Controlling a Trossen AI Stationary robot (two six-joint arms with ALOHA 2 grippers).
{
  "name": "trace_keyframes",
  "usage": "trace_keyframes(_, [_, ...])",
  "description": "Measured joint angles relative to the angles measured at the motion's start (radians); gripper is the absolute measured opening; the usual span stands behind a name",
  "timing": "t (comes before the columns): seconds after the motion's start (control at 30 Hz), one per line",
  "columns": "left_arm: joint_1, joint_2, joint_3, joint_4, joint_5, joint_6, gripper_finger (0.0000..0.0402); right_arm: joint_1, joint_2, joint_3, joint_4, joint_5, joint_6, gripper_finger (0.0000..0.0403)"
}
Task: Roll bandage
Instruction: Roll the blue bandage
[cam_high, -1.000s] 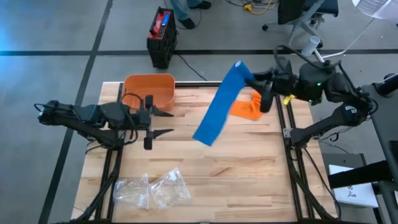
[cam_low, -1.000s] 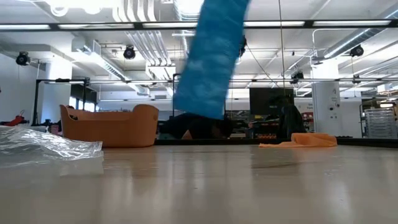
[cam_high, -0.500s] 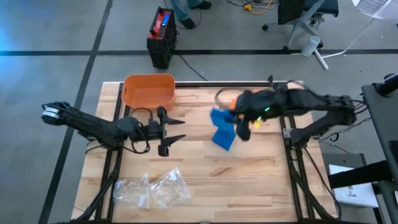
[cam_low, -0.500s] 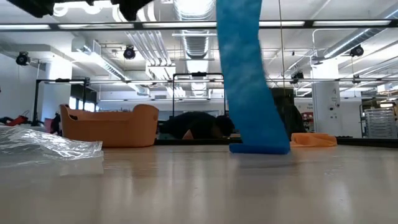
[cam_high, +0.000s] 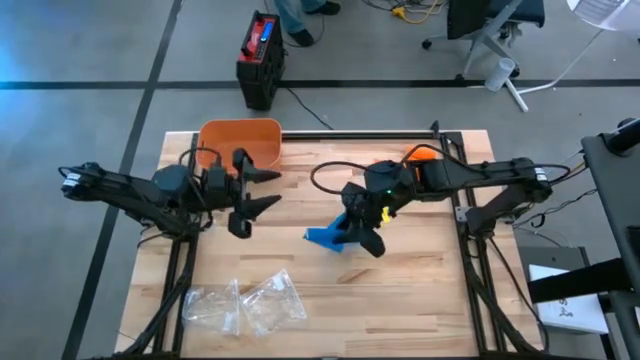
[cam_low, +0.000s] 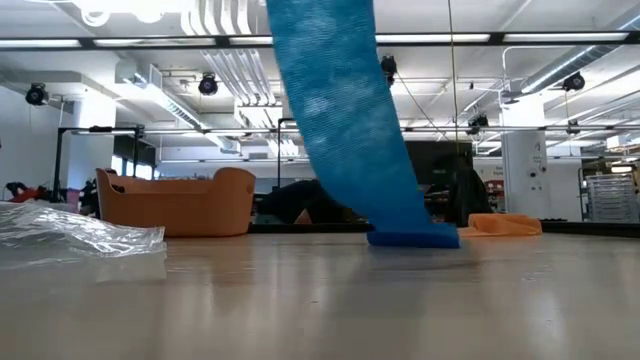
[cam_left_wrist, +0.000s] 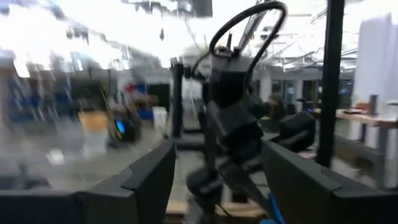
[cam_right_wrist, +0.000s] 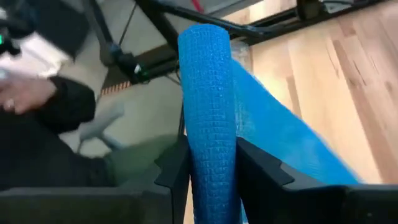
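Observation:
A blue bandage strip hangs from my right gripper over the middle of the table. Its lower end lies on the wood, and a bit of it shows beside the gripper in the high view. In the right wrist view the strip stands gathered between the fingers. My left gripper is open and empty, left of the middle, pointing toward the right arm. My right gripper pinches the blue bandage between its two fingers, on a part gathered into a narrow band near its upper end. The fingers point slantwise, more level than down. The strip hangs slanting below them, with its lower end on the table.
An orange basket stands at the far left of the table. An orange cloth lies at the far right. Clear plastic bags lie near the front left. Bare wood lies at the front right.
My right gripper has gone from the table's far right toward its middle and down, carrying the bandage. The strip hung clear and spread out; now its lower end has come down onto the wood. My left gripper has stayed open in about the same place.

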Motion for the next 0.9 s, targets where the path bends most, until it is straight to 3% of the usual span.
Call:
trace_keyframes(0.1, [-0.001, 0.023, 0.019, -0.082, 0.057, -0.043, 0.0231, 0.011, -0.002, 0.000, -0.055, 0.001, -0.080, 0.0118])
trace_keyframes(0.33, [-0.016, 0.159, -0.008, 0.031, 0.239, 0.001, 0.0231, 0.020, -0.016, 0.000, -0.072, 0.004, -0.111, 0.0104])
trace_keyframes(0.63, [-0.020, 0.332, 0.039, 0.039, 0.206, 0.023, 0.0231, 0.027, -0.018, 0.000, -0.146, 0.004, -0.106, 0.0100])
trace_keyframes(0.9, [-0.022, 0.387, 0.075, 0.040, 0.173, 0.023, 0.0231, 0.028, -0.018, 0.000, -0.177, 0.004, -0.103, 0.0118])
